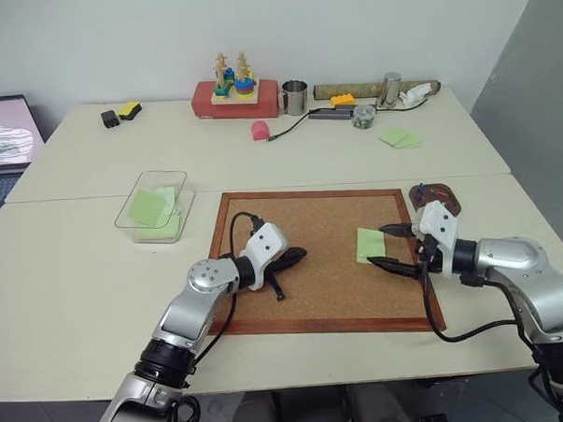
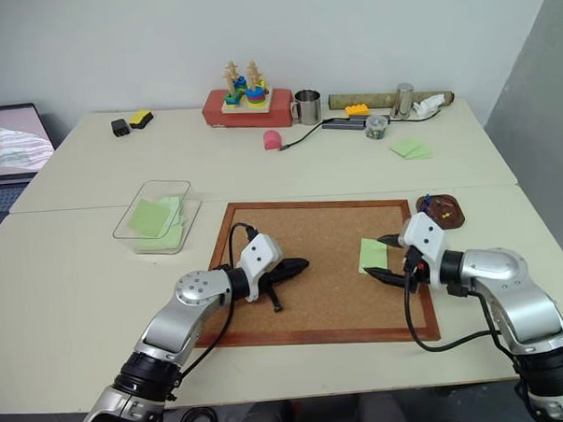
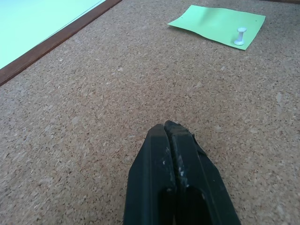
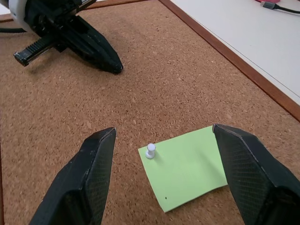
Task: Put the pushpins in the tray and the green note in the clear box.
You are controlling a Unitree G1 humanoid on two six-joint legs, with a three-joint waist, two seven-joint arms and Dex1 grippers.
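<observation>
The green note lies flat on the right part of the corkboard, with one pale pushpin stuck upright near its corner. My right gripper is open, one finger on each side of the note, well above the cork. My left gripper is shut and empty, low over the middle of the board and pointing toward the note. The dark reddish tray sits off the board's far right corner, behind my right hand, with small coloured bits in it. The clear box stands left of the board with green paper in it.
The corkboard's wooden frame rims the work area. Along the back of the far table are a red box with a stacking toy, a metal cup, a pink object and loose green notes. A laptop sits at the far left.
</observation>
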